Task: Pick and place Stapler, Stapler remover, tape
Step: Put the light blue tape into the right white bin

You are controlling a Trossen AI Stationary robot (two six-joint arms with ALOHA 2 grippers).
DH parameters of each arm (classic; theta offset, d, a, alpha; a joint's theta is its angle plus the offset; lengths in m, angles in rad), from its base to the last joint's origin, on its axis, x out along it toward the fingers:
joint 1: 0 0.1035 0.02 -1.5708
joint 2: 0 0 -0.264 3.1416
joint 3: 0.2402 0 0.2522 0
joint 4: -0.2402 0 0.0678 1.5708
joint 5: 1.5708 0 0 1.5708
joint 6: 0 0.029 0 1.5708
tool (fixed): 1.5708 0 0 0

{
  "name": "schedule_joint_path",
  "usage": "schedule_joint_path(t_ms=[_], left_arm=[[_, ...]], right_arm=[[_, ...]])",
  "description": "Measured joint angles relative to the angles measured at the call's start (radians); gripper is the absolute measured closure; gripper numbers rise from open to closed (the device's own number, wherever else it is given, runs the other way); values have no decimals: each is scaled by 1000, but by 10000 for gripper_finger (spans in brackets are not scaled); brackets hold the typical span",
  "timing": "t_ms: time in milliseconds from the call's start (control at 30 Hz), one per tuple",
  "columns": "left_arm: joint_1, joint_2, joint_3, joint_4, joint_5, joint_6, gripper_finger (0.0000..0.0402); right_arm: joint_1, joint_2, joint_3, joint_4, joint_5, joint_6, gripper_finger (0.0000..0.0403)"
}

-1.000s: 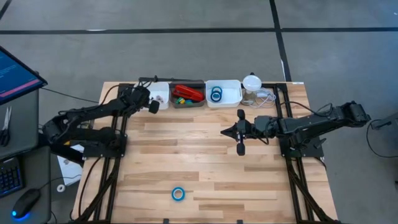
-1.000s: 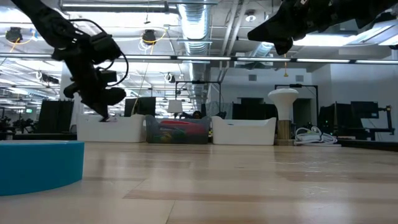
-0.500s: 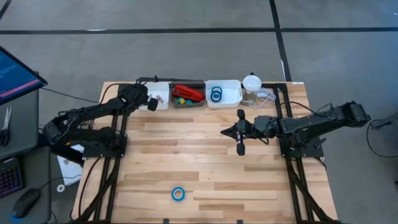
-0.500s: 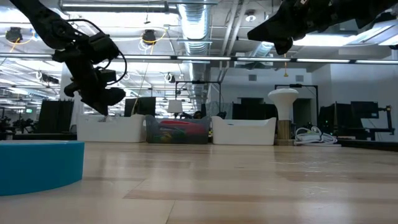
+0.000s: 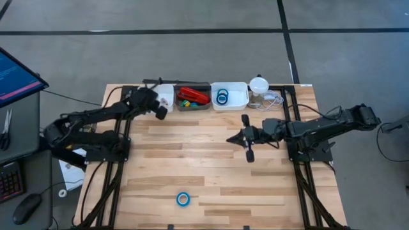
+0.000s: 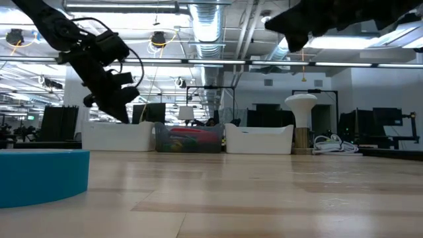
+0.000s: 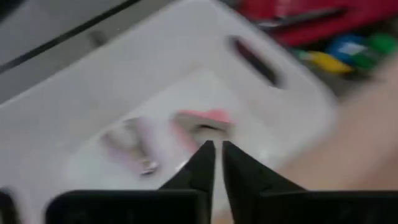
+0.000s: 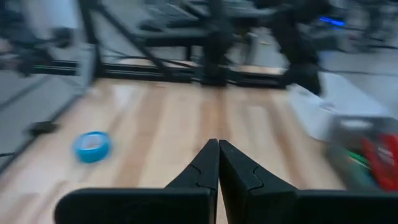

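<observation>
One tape roll left on the table

We see the tape (image 5: 183,199) far from the white bin (image 5: 231,96); it looks light and stiff, so pinch its rim. Left gripper (image 7: 215,151) fingers sit slightly apart, holding nothing; right gripper (image 8: 218,151) fingers are pressed together.

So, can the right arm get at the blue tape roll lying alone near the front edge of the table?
Probably yes. The tape roll lies alone on bare wood, nothing around it. The right gripper hangs above the table's middle, holding nothing, with free space between them. The left gripper is far off by the white bin.

Red stapler (image 5: 193,94); blue tape (image 5: 183,199); pale striped wooden table (image 5: 211,166); white bins (image 5: 238,96).
</observation>
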Motion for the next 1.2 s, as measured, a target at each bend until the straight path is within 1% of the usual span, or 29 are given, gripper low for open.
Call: schedule_joint_path(t_ms=[67,167,267,367,467,533,633,733,867,967,1033,1200], left_arm=[[-55,0,0,-1,6,25,394],[-155,-1,0,-1,8,48,397],[-270,-5,0,1,5,48,400],[-399,-5,0,-5,-61,41,400],[-521,-5,0,-14,-153,36,400],[-591,-7,0,-21,-179,17,400],[-685,-22,1,-38,-182,-16,400],[-769,-63,1,-81,-194,-46,400],[-875,-148,0,-178,-223,-110,400],[-952,-217,0,-209,-227,-156,400],[-1002,-255,1,-199,-232,-170,400],[-1101,-332,0,-213,-288,-188,400]], right_arm=[[1,0,0,7,-60,1,402],[0,0,0,18,-80,9,402],[2,4,18,-2,-29,90,402],[34,50,85,-91,80,136,402],[88,135,176,-168,202,130,402],[117,194,242,-198,236,131,402],[150,295,329,-234,242,148,403],[177,398,409,-259,242,189,403],[207,521,504,-276,242,259,403],[225,599,570,-280,242,326,403],[233,649,618,-295,242,379,403],[240,777,757,-432,241,503,403]])
